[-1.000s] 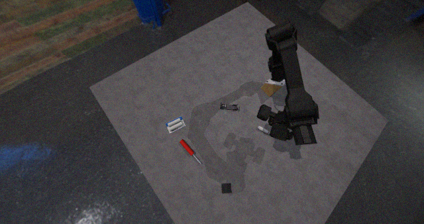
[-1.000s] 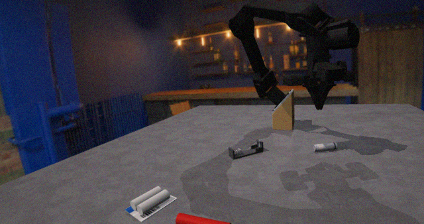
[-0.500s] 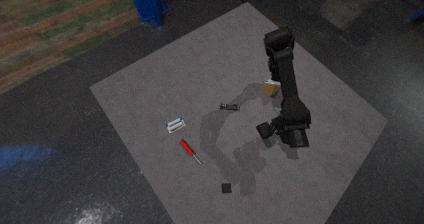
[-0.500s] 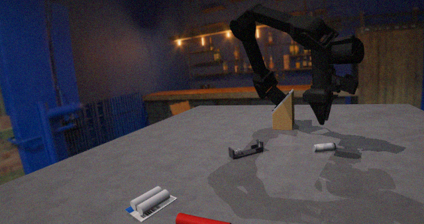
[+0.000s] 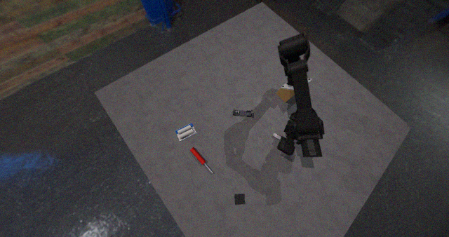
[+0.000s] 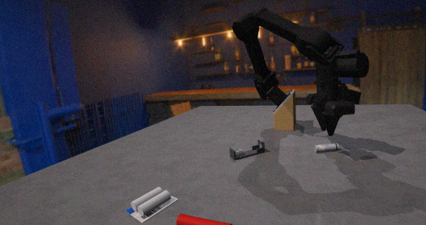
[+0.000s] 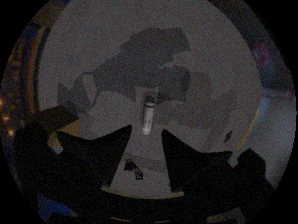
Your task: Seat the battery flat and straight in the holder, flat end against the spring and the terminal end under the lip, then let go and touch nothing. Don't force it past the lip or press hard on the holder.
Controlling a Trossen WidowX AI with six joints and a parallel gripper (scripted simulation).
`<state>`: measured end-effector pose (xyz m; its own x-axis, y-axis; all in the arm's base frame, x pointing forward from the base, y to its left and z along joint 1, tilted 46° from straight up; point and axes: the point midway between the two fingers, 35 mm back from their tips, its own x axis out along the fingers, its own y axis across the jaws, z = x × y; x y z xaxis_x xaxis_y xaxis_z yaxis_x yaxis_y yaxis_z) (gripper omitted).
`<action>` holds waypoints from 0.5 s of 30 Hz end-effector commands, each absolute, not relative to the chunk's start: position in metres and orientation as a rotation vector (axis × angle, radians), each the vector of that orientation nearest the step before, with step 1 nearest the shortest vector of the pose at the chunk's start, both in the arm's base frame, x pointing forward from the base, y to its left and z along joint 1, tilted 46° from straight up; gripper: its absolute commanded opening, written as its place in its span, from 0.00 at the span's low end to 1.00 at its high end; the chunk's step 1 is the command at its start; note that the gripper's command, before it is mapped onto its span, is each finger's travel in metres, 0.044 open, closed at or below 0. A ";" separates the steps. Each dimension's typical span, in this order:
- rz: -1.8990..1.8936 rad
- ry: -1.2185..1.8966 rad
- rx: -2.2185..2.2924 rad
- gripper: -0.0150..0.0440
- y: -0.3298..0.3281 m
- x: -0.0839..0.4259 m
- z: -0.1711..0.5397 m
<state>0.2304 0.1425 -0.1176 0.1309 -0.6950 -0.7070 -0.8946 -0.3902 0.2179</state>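
Note:
The white battery [image 5: 276, 136] [image 6: 327, 148] [image 7: 149, 114] lies on its side on the grey table, with a dark band near one end. My gripper [image 6: 327, 132] [image 7: 147, 129] is open and empty. Its fingertips hang a little above the table, behind the battery in the exterior view; in the wrist view the battery's plain end shows between the tips. The dark holder [image 5: 243, 113] [image 6: 247, 154] [image 7: 134, 170] stands apart from the battery, open side up and empty. In the exterior view its coiled spring is at the left and its taller lip end at the right.
A tan wedge block [image 5: 285, 95] [image 6: 284, 118] stands near the arm's base. A card with two white cells [image 5: 185, 132] [image 6: 151, 202] and a red screwdriver [image 5: 198, 156] [image 6: 203, 220] lie in front of the holder in the exterior view. A dark square [image 5: 239, 199] lies on the table.

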 end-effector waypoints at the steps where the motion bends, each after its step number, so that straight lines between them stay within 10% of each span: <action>1: 1.127 1.555 -2.168 0.63 0.141 0.231 -0.119; 15: 1.127 1.555 -2.168 0.63 0.125 0.235 -0.136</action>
